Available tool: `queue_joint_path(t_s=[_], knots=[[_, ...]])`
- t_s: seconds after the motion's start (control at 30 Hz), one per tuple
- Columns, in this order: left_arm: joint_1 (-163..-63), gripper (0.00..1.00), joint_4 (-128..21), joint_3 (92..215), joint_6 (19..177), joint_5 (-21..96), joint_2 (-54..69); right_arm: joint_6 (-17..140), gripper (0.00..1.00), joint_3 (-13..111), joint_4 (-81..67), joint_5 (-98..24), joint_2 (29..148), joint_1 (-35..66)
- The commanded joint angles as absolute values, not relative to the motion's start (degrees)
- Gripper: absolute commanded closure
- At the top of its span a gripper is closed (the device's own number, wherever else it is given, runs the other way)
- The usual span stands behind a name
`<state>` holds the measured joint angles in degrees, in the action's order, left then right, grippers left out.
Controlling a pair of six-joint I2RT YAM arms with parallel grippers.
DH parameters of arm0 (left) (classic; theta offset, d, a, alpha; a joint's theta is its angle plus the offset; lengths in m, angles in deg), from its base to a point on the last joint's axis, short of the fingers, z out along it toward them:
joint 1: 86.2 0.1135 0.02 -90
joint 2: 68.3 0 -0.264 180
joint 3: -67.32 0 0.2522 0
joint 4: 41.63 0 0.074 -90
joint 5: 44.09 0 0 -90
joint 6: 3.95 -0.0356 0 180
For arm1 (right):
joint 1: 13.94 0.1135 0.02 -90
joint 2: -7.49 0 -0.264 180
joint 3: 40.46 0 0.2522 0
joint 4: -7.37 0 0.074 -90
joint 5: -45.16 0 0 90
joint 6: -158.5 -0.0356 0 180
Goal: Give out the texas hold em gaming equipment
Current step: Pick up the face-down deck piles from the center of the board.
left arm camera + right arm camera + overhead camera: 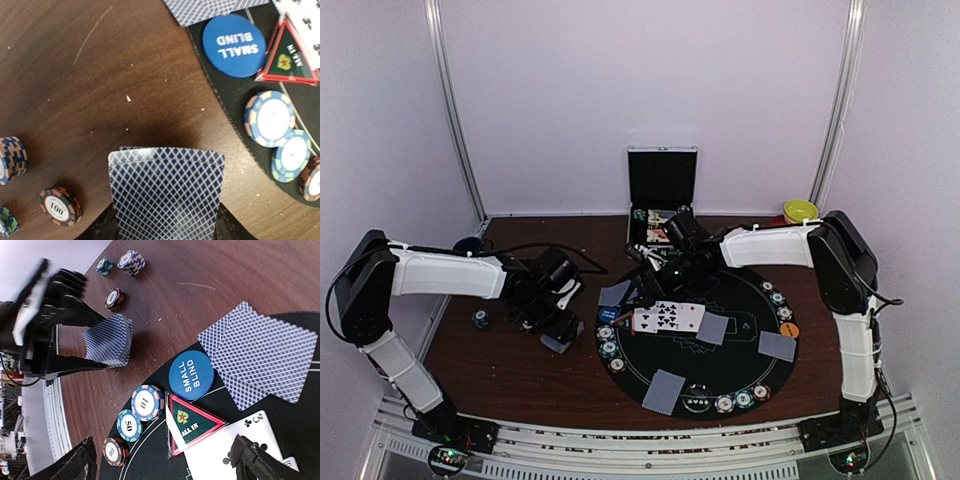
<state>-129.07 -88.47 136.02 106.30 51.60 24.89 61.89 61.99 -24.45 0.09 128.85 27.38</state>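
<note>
My left gripper [166, 225] is shut on a stack of blue-backed playing cards [166, 192], held low over the brown table left of the round black mat [720, 375]. From the right wrist that same stack [107, 340] shows between the left arm's black fingers. My right gripper [165, 465] hangs open over the mat's upper left, above a triangular "ALL IN" marker [192, 425] and a face-up clubs card [250, 440]. A blue "SMALL BLIND" button [191, 375] and three chips [148, 402] lie beside them. Face-down cards [664, 392] and chips [744, 400] ring the mat.
An open silver case [662, 190] stands at the back wall with a yellow object [800, 210] to its right. A dark mug [468, 243] sits at the back left. Loose chips [60, 206] and a short chip stack [12, 160] lie on the table left of the held cards.
</note>
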Motion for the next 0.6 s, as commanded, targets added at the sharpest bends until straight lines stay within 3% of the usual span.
queue_joint_path(t_s=[0.0,0.57], knots=[[-130.85,0.42,-88.79,136.80,106.16,52.42,21.21,57.85,0.06,63.98,-21.58,5.43,130.27,27.50],[-140.93,0.41,-90.58,143.26,109.16,55.16,21.42,47.05,0.12,60.64,-11.33,13.36,131.94,28.76]])
